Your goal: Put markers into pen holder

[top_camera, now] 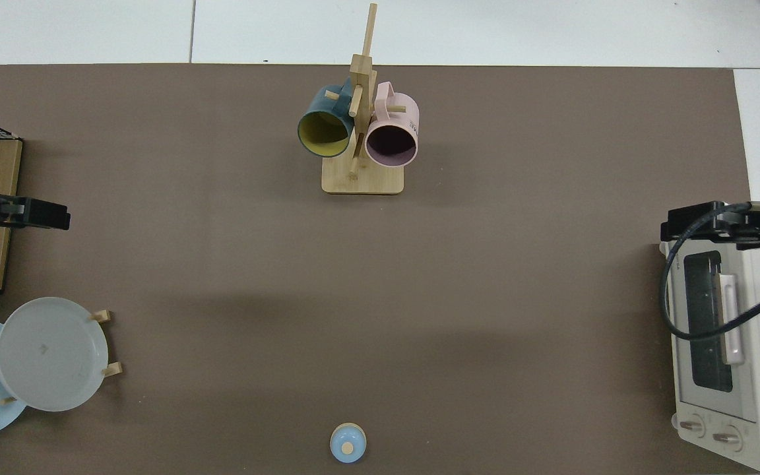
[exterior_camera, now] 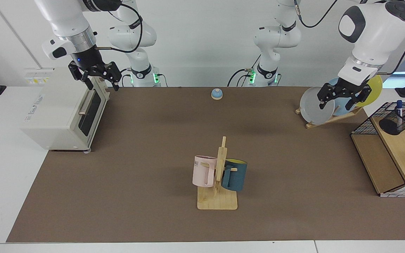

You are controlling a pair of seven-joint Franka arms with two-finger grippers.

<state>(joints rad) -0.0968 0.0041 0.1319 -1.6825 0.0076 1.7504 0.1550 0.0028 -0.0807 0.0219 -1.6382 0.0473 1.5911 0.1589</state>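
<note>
A white marker (exterior_camera: 400, 109) with a dark blue cap stands upright inside the black mesh pen holder (exterior_camera: 398, 122). The holder sits on the upper wooden shelf at the far right of the facing view; the marker and holder are outside the top view. My left gripper (exterior_camera: 339, 102) hangs open and empty in front of the plate rack, left of the holder and apart from it. It shows at the left edge of the top view as the left gripper (top_camera: 47, 216). My right gripper (exterior_camera: 103, 86) waits open above the toaster oven's door, also seen as the right gripper (top_camera: 683, 227).
A black wire-grid basket (exterior_camera: 364, 123) with wooden shelves holds the cup. Beside it, a wooden rack carries a grey plate (exterior_camera: 311, 107), a blue plate and a yellow plate. A mug tree (exterior_camera: 218, 179) with pink and dark blue mugs stands mid-table. A toaster oven (exterior_camera: 65, 112) and a small blue bell (exterior_camera: 217, 93) are also here.
</note>
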